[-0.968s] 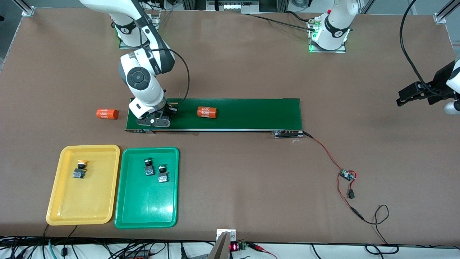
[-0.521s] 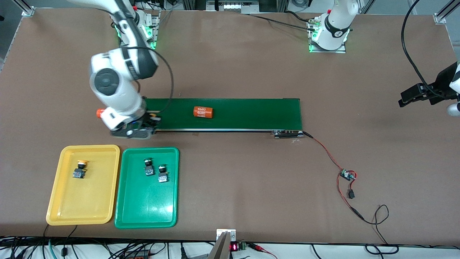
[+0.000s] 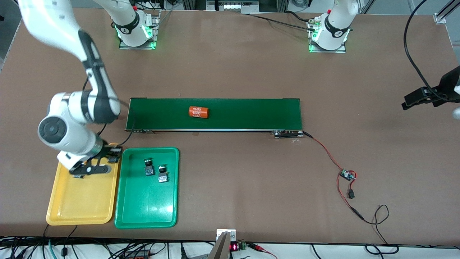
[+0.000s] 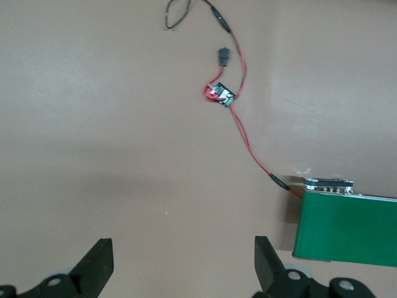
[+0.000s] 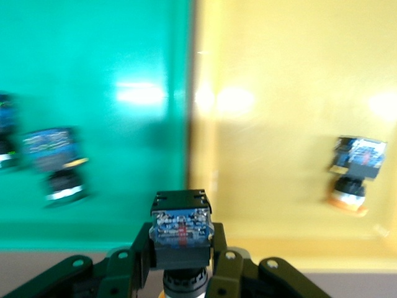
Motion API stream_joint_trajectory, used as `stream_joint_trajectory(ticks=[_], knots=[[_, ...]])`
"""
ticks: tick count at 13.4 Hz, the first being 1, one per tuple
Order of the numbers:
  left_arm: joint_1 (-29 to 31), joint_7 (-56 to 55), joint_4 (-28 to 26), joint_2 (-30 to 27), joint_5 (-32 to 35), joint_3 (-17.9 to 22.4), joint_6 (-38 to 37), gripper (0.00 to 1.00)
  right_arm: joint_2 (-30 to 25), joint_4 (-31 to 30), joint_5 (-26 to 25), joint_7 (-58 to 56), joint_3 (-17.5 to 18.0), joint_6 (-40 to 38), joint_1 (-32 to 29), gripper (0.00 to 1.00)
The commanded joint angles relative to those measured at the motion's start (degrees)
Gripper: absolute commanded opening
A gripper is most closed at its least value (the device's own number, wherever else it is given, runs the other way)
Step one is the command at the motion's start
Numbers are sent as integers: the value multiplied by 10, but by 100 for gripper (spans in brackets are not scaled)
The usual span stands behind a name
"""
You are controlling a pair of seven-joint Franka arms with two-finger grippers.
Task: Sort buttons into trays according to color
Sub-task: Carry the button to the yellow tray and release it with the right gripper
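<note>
Brown bench point(image 3: 230, 64). Long dark-green conveyor belt point(image 3: 251, 114) carries one orange cylinder printed "4680" point(image 3: 198, 112).

Shallow green plastic tray point(image 3: 146, 201) holds two black-bodied push-buttons point(image 3: 148, 167) point(image 3: 162, 174), side by side in the half farther from the front camera. Rest of its floor bare.

Shallow yellow plastic tray point(image 3: 81, 201) sits beside it, toward my right arm's end. One yellow-capped push-button point(image 5: 352, 167) lies in it.

My right gripper point(image 3: 109, 154) hangs over the yellow tray's edge next to the green tray, clamped on a fourth black-bodied push-button point(image 5: 182, 226).

My left gripper point(image 4: 183, 264) waits, spread wide, over bare bench off the belt's end.
</note>
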Motion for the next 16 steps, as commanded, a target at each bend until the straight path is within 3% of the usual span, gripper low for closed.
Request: stream_joint_trajectory(ticks=[1, 10, 12, 14, 16], knots=[[15, -2, 3, 1, -9, 0, -2, 100, 32, 33, 2, -36, 8, 11, -44, 0], [41, 0, 4, 0, -4, 0, -4, 100, 77, 32, 3, -58, 10, 81, -78, 3], [42, 4, 4, -2, -3, 1, -5, 100, 78, 32, 3, -53, 11, 81, -77, 32], [43, 3, 4, -2, -3, 1, -4, 100, 76, 32, 19, -51, 12, 81, -76, 77], [58, 4, 7, -2, -3, 0, -3, 100, 72, 32, 44, -54, 13, 80, -72, 100]])
